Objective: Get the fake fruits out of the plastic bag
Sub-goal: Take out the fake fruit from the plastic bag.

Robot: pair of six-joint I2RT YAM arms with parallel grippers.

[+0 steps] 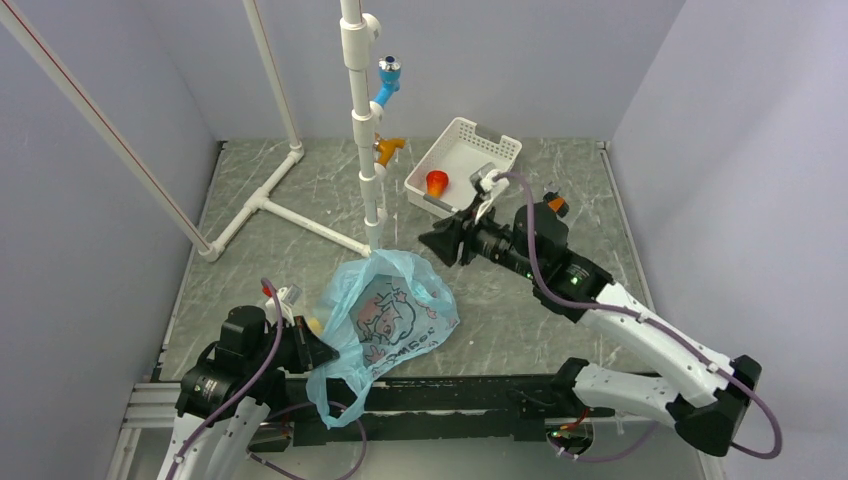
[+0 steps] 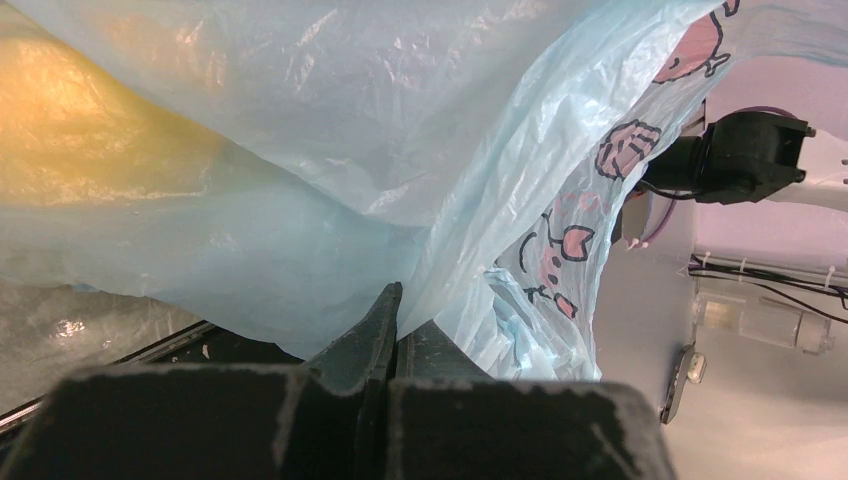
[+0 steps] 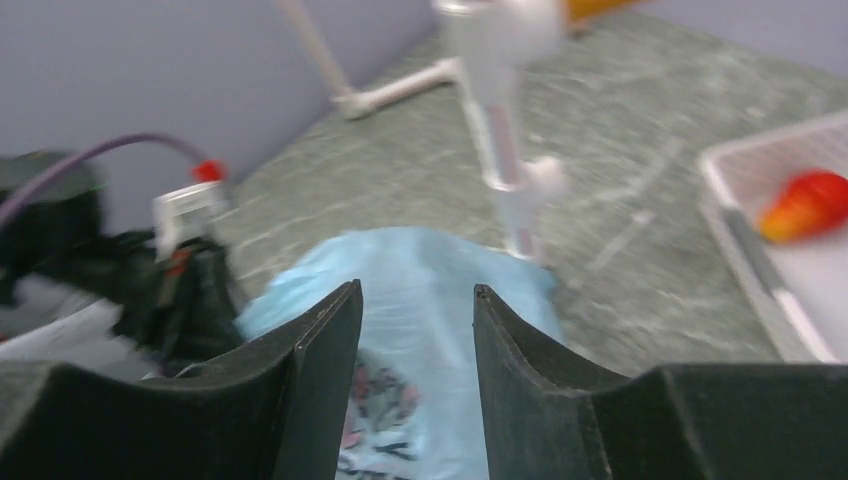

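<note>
Near left, the left gripper (image 2: 393, 318) pinches a fold of the plastic bag (image 1: 395, 310), which holds a yellow-orange fruit (image 2: 90, 130). Right of it the right gripper (image 3: 415, 300) hangs spread, empty; beyond it, a red-orange fruit (image 1: 437, 183) lies in the white basket (image 1: 470, 158)

Pale lavender-grey walls (image 1: 500, 60) on three sides, plain. Desk (image 1: 560, 300) grey-green marbled, soft even light. White pipe frame (image 1: 262, 203) at 11 o'clock on desk; upright pipe (image 1: 360, 100) near centre, toward 12 o'clock.
</note>
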